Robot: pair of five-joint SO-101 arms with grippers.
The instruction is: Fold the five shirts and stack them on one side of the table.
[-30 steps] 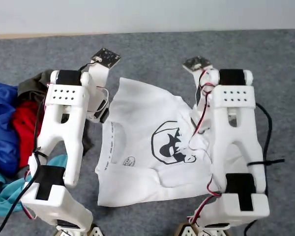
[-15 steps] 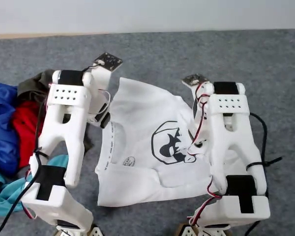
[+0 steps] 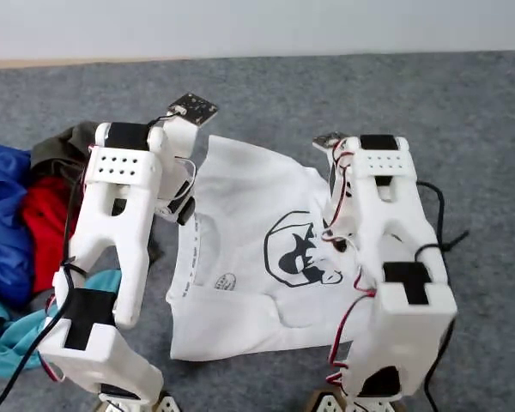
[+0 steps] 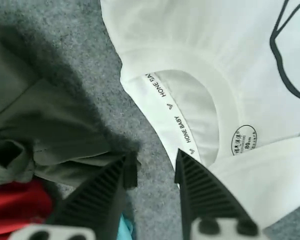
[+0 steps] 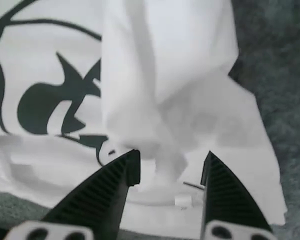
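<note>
One white shirt (image 3: 249, 206) lies spread, left pincer (image 4: 155, 165) gaping at its collar (image 4: 176, 126).

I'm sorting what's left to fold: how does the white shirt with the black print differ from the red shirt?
The white shirt with the black print lies spread out alone; the red shirt is bunched in a heap of coloured shirts. The white shirt shows its collar and print; the red shirt is partly buried. Neither is stacked.

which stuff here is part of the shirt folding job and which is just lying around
Job: white shirt; heaped blue shirt, red shirt, olive shirt, teal shirt; left gripper; right gripper.
Lying about: grey table cover; pale wall behind.
</note>
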